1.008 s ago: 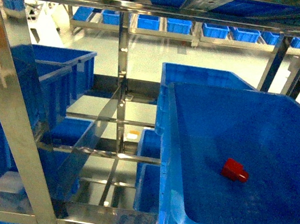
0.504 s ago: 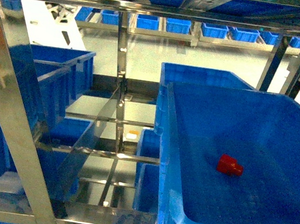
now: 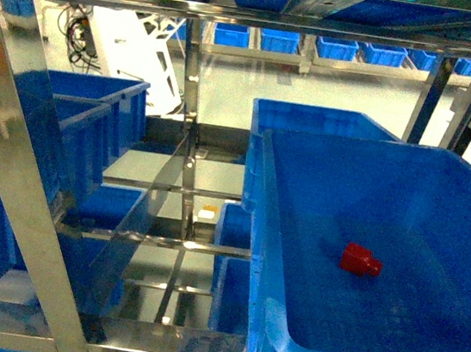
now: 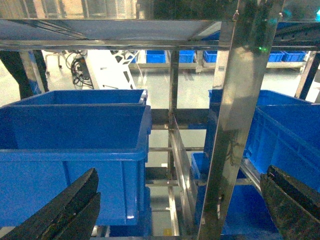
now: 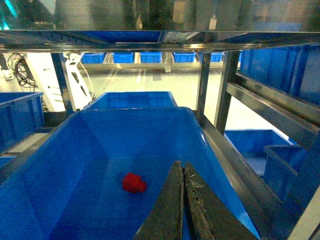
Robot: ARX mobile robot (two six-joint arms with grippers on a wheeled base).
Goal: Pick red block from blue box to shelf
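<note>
Right wrist view: right gripper [image 5: 182, 172] with fingers pressed together, nothing between them, hanging over the near end of the blue box [image 5: 90, 131]. Red block [image 5: 133, 183] lies on the box floor just left of the fingertips, apart from them.

Left wrist view: left gripper [image 4: 182, 200] spread wide, empty, a shelf [image 4: 235, 100] post between its fingers and a blue crate [image 4: 75, 145] at left.

Head view: red block [image 3: 360, 260] on its side, mid-floor of the blue box [image 3: 281, 260], toward the left wall. Against a second ago it sits slightly up and left and has turned; unchanged from half a second ago. Neither gripper in this view. Background beyond the shelf [image 3: 15, 199] has shifted.
</note>
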